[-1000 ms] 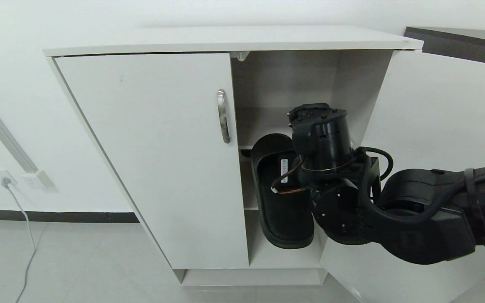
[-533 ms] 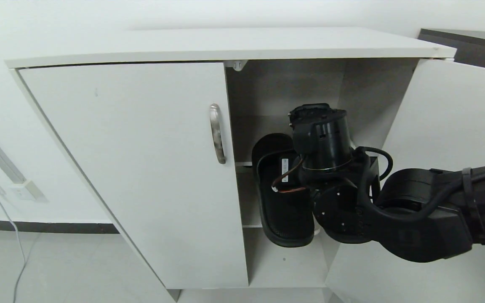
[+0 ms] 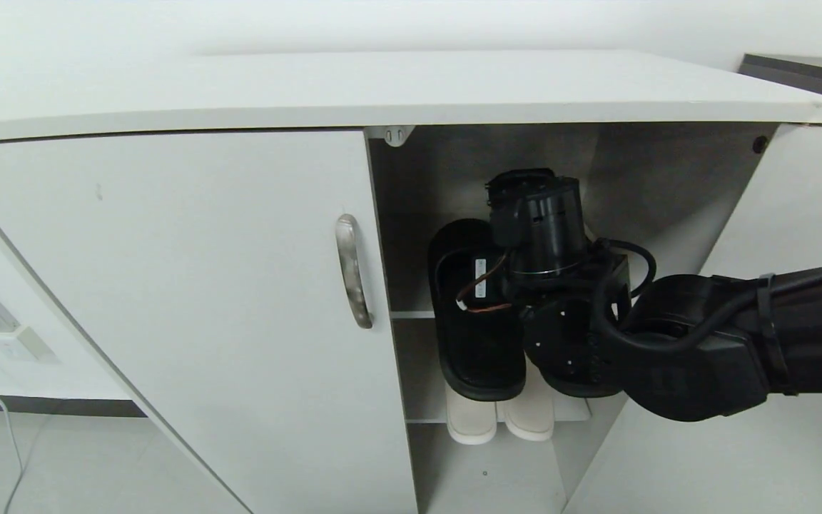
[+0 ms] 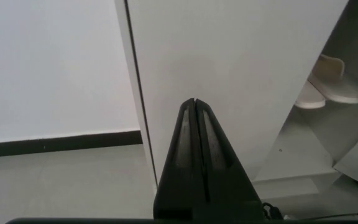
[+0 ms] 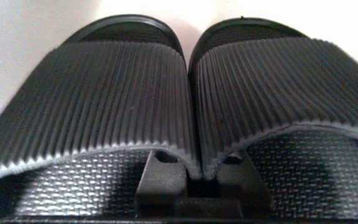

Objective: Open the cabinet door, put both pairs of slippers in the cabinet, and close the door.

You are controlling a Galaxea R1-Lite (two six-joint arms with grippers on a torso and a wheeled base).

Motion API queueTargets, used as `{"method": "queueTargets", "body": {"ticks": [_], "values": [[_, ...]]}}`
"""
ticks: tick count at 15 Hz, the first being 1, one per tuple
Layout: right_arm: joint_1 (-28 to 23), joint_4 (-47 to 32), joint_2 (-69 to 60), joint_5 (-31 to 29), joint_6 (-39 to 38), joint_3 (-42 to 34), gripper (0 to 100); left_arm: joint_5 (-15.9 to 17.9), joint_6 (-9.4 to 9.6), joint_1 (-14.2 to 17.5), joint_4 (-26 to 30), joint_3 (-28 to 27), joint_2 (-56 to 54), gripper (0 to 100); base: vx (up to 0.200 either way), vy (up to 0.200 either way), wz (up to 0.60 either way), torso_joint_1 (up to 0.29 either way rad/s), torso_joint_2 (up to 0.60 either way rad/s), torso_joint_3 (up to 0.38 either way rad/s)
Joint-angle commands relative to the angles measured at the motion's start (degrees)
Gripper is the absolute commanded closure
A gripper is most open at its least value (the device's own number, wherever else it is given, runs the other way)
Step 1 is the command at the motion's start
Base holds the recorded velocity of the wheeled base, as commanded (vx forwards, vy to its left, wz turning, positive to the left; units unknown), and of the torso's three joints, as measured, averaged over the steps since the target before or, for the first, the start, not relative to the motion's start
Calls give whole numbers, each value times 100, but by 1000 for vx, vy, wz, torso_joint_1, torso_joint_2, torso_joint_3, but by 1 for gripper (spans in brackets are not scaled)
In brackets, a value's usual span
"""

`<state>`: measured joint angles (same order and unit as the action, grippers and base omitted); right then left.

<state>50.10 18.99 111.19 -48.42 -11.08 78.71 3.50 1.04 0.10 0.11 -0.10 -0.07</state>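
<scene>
The robot's right hand (image 5: 194,177) pinches a pair of black slippers (image 5: 104,81) by the inner edges of their two straps, its fingers closed tight where the straps meet. The straps are ribbed in fine parallel ridges and arch in a broad curve; the footbeds beneath are stamped with a small diamond grain. In the head view the pair is held roughly level by the black arm, one thick, rounded heel end facing out in the open right half of the cabinet (image 3: 382,86), level with the middle shelf (image 3: 411,314).

The left hand (image 4: 194,109) is low before the closed left door (image 3: 168,285), its two dark, tapering fingers pressed flat together and holding nothing.

Just below the black pair, a pair of white slippers (image 3: 500,417) lies side by side on the lower shelf (image 3: 425,421), smooth rounded ends poking past its front edge.

The cabinet is plain white board with a flat top. The left door carries a curved brushed-metal handle (image 3: 352,271). The right door (image 3: 796,207) stands swung wide.
</scene>
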Motion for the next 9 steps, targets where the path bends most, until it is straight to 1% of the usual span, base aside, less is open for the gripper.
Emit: {"method": "queueTargets", "body": {"ticks": [1,3,6,7,8,9], "values": [[-71,-10,140,-1,1,100,100,2,2,-1,-2,1,7,100,0,0,0,0,0,0],[-308,-370,430,166,-8,610,100,-7,-7,-1,-2,1,7,100,0,0,0,0,0,0],[-545,-686,658,316,-17,1260,100,-7,2,-1,-2,1,7,100,0,0,0,0,0,0],[-572,-827,702,325,-26,1410,100,-7,-7,-1,-2,1,7,100,0,0,0,0,0,0],[-625,-1152,817,360,-61,1779,100,-7,2,-1,-2,1,7,100,0,0,0,0,0,0],[-660,-1258,913,377,-70,2025,100,-16,-7,-1,-2,1,7,100,0,0,0,0,0,0]]}}
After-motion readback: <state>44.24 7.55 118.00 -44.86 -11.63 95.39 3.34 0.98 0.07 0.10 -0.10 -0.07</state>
